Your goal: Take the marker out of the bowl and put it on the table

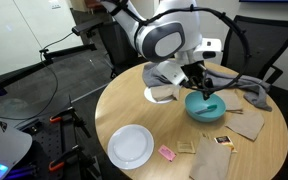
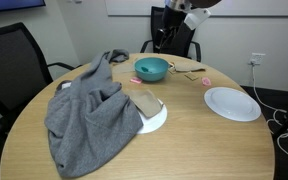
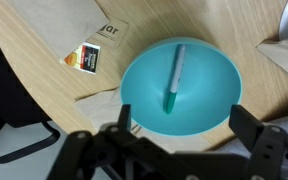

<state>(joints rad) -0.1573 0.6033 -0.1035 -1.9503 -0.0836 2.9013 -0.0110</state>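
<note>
The teal-blue bowl (image 3: 184,95) sits on the light wood table (image 3: 44,95); it also shows in both exterior views (image 1: 206,106) (image 2: 152,69). The greenish marker (image 3: 174,77) lies inside the bowl, running from the centre toward the far rim, with its darker green end nearest me. In an exterior view only a thin sliver shows in the bowl (image 2: 149,66). My gripper (image 3: 184,125) is open and empty, hovering above the bowl's near rim, fingers spread to either side. In an exterior view the gripper (image 1: 201,85) hangs just over the bowl.
A white plate (image 1: 131,146) (image 2: 232,103), a small pink item (image 1: 167,153), brown paper pieces (image 1: 246,122) and a small card (image 3: 85,58) lie on the table. A grey cloth (image 2: 89,110) covers one side. Office chairs surround the table.
</note>
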